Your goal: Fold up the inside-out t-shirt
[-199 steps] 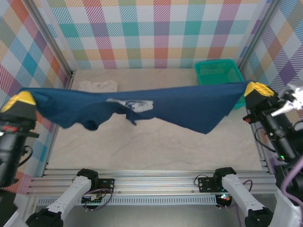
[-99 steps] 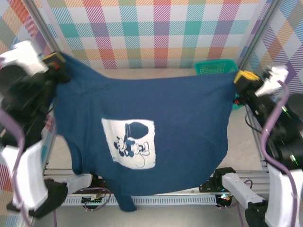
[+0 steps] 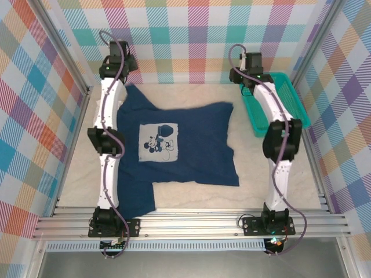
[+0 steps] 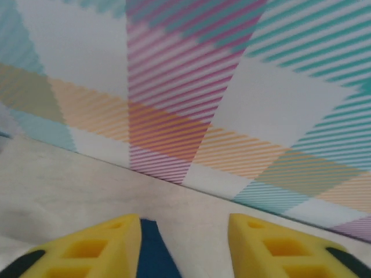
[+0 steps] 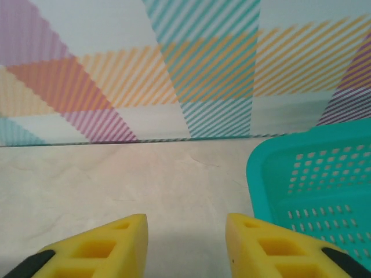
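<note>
With the inside-out t-shirt spread flat on the table and the left gripper and right gripper parted, empty, by the far wall, the first fold is judged due: an edge must be grasped

Left gripper facing the checked wall
Yellow fingers apart at bottom edge, sliver of navy t-shirt between them, pale table beyond.

Beige table under navy t-shirt, teal basket
</note>
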Controlling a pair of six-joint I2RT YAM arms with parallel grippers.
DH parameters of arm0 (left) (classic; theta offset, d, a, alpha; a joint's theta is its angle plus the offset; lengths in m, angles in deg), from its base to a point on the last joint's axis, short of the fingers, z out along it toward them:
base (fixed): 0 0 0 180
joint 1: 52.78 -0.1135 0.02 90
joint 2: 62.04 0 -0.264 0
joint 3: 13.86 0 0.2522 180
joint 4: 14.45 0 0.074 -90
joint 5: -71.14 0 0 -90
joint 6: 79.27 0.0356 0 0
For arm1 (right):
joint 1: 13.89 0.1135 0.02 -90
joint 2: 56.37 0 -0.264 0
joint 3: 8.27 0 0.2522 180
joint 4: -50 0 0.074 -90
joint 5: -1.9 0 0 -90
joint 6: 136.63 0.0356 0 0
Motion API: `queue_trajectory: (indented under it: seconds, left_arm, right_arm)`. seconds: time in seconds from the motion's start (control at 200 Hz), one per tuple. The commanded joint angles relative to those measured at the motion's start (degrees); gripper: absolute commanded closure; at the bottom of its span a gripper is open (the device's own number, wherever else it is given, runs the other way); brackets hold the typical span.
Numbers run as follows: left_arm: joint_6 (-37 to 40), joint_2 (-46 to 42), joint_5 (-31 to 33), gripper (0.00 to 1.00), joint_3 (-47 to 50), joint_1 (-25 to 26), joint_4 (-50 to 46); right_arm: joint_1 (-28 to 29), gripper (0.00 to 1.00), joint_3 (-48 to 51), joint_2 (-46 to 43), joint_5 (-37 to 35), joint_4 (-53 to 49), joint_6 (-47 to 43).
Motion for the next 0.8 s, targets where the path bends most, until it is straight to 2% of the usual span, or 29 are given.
queue_trajectory:
  seconds: [0.0,0.06,0.14,0.275,0.405,0.46,0.545,0.625,0.8]
  left_arm:
    - [-5.2,-3.4,-5.7,0.48,-1.9,-2.1,-5.4]
    - [-5.7,-9.7,-5.9,0.46,11.5,-2.2,-1.9]
    - [-6.9,-19.3,-6.5,0.44,29.0,-2.3,3.7]
    - [-11.7,-35.0,-10.4,0.44,54.1,-2.1,9.6]
    - [-19.2,-53.5,-16.4,0.43,84.4,-1.6,23.5]
    - [-22.3,-59.1,-18.8,0.43,94.2,-1.4,27.5]
    - [-23.4,-64.8,-21.9,0.42,104.3,-0.3,27.8]
    - [-22.3,-68.3,-21.6,0.41,112.2,1.7,27.8]
    - [-19.0,-66.7,-23.3,0.41,119.6,4.6,28.5]
  right_arm:
    - [1.7,0.55,-11.6,0.8,1.0,-11.0,-1.7]
    - [2.8,0.55,-10.3,-0.4,1.2,-13.2,-3.2]
    - [4.2,0.54,-1.4,-5.6,3.5,-13.0,-3.7]
    - [7.7,0.52,20.6,-17.7,7.7,-11.6,-1.6]
    - [8.8,0.52,43.5,-30.0,11.2,-9.2,3.8]
    - [8.8,0.51,51.2,-34.2,12.9,-8.7,5.8]
    - [8.9,0.5,59.6,-38.2,15.3,-9.1,7.7]
    - [8.8,0.49,64.5,-38.7,17.3,-7.4,8.7]
    - [8.9,0.49,63.4,-32.6,21.3,-2.2,9.8]
